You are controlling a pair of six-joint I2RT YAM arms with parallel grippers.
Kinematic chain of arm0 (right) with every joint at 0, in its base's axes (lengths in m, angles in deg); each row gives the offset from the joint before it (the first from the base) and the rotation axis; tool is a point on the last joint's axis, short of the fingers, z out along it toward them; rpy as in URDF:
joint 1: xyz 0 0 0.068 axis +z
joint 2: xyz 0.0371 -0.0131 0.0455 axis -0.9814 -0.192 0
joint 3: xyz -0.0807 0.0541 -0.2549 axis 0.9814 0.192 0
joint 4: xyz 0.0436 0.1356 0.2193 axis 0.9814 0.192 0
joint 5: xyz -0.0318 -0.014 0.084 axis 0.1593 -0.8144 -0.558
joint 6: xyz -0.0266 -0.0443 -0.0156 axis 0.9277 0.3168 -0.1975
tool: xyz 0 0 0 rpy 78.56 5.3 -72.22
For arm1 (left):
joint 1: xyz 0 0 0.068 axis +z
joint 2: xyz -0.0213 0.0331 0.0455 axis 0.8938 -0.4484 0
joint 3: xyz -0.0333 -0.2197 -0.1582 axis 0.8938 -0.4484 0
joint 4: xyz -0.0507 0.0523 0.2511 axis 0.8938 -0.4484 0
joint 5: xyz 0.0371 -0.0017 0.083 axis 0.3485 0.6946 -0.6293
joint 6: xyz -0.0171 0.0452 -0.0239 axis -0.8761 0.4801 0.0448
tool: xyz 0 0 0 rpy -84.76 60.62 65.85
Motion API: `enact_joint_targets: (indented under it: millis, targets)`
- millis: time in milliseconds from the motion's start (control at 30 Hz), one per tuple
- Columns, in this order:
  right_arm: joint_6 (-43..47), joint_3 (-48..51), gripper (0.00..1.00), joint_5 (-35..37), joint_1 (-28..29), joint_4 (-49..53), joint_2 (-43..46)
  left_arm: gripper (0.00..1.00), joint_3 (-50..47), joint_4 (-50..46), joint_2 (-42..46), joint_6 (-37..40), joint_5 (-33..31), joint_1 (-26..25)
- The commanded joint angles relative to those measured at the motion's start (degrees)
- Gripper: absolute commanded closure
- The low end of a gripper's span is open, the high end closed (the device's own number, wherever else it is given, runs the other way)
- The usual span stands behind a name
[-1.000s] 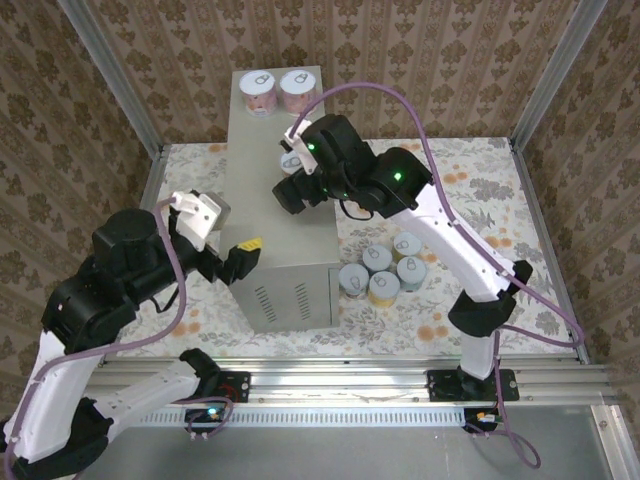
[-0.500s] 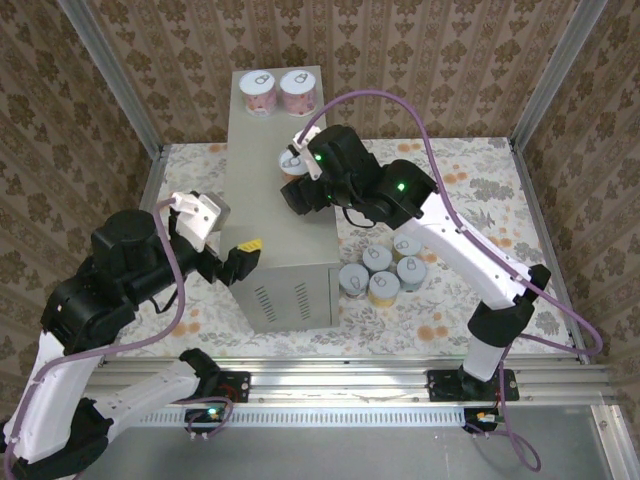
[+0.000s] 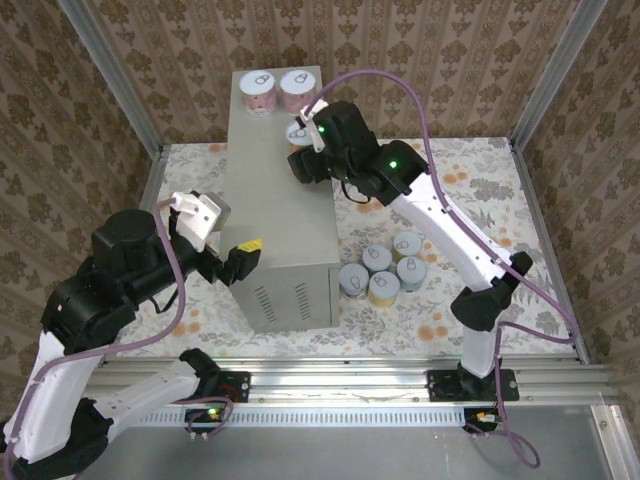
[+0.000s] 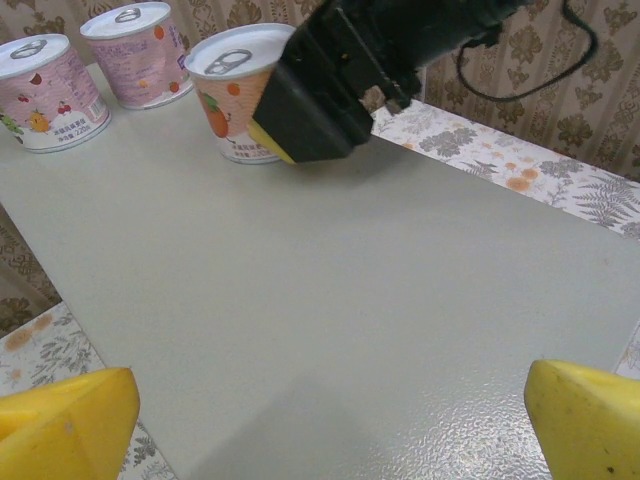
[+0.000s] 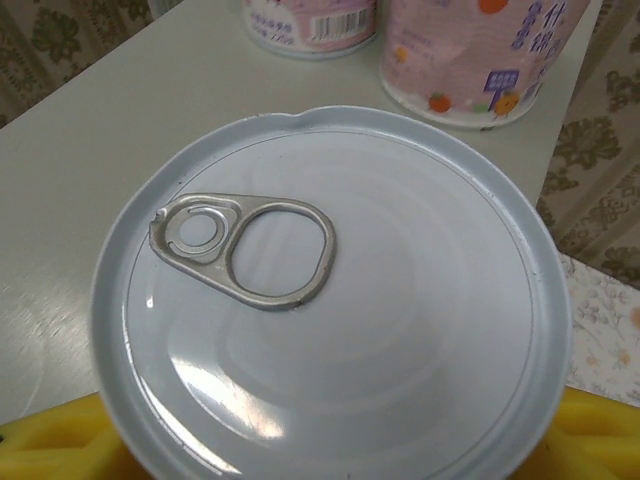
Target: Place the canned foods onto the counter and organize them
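Observation:
The counter (image 3: pixel 275 215) is a tall grey box; its flat top (image 4: pixel 330 260) fills the left wrist view. Two pink-labelled cans (image 3: pixel 258 92) (image 3: pixel 298 88) stand at its far end. Just in front of them my right gripper (image 3: pixel 305 150) is shut on a third can (image 3: pixel 298 133) with an orange-fruit label (image 4: pixel 235 90). Its white pull-tab lid (image 5: pixel 330 300) sits between the yellow pads (image 5: pixel 600 440). The base looks to be at the counter's top. Several more cans (image 3: pixel 380 270) stand on the floral floor, right of the counter. My left gripper (image 3: pixel 240 258) hangs open at the counter's near left edge, holding nothing.
Patterned walls and metal posts (image 3: pixel 115 90) close in the cell on three sides. The counter's vented front (image 3: pixel 285 300) faces the arm bases. The floor cans sit close to the right arm's lower link (image 3: pixel 470 250).
My right gripper has moved with the can along the counter's top toward the far end, up to the two pink cans. The left arm has not moved.

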Motion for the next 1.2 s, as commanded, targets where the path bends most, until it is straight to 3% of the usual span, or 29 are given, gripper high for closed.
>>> enact_joint_targets:
  millis: [0,667,1167]
  targets:
    - [0.15,-3.60,0.30,-0.99,-1.28,-1.79,-2.83,0.00,0.76,1.20,-0.41,0.58,-0.38,0.68]
    - [-1.02,-15.67,0.28,-4.24,-5.69,-0.21,-13.69,0.00,0.00,1.86,-0.57,0.28,0.47,1.17]
    - [-1.46,-16.90,0.28,-5.56,-6.00,0.91,-14.27,0.00,-0.16,1.73,-0.29,0.32,0.50,1.55]
